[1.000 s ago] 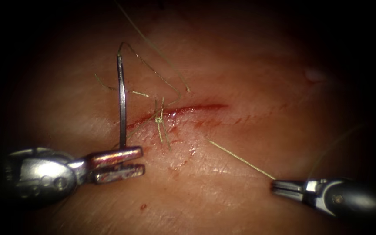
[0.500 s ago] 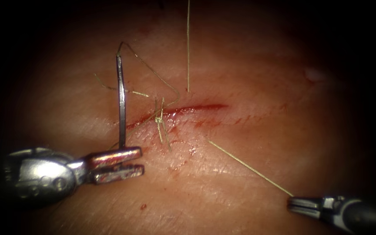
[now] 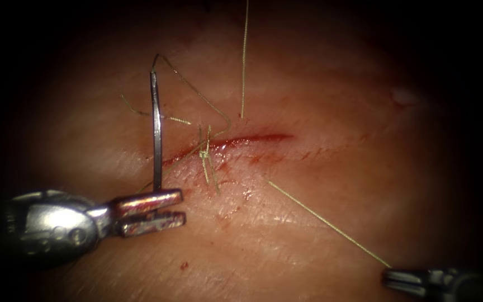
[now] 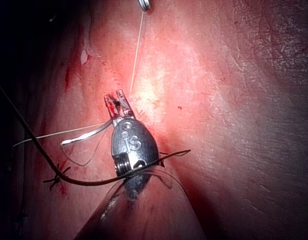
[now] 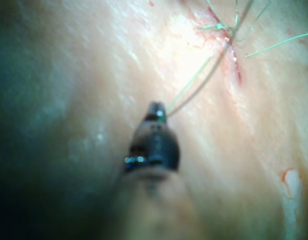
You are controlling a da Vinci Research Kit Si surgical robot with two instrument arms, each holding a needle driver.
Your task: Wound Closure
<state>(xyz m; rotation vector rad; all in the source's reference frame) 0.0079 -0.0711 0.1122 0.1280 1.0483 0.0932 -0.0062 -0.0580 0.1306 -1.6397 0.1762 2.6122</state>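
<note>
On the tissue [image 3: 320, 212], left of the cut [image 3: 236, 140]: needle [image 3: 156, 131] stands upright, long axis vertical, free of the tissue.
Left tool [image 3: 169, 207]: jaws slightly parted, clasping the needle's lower end.
Right tool [image 3: 398, 278]: jaws clenched on the thread [image 3: 325, 219], drawing it taut, farther right and lower than a second ago.
Knot [image 3: 203, 154]: on the cut.

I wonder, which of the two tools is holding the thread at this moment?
The right tool: its shut jaws grip the taut thread running from the cut. The left tool holds the needle near its end.
</note>
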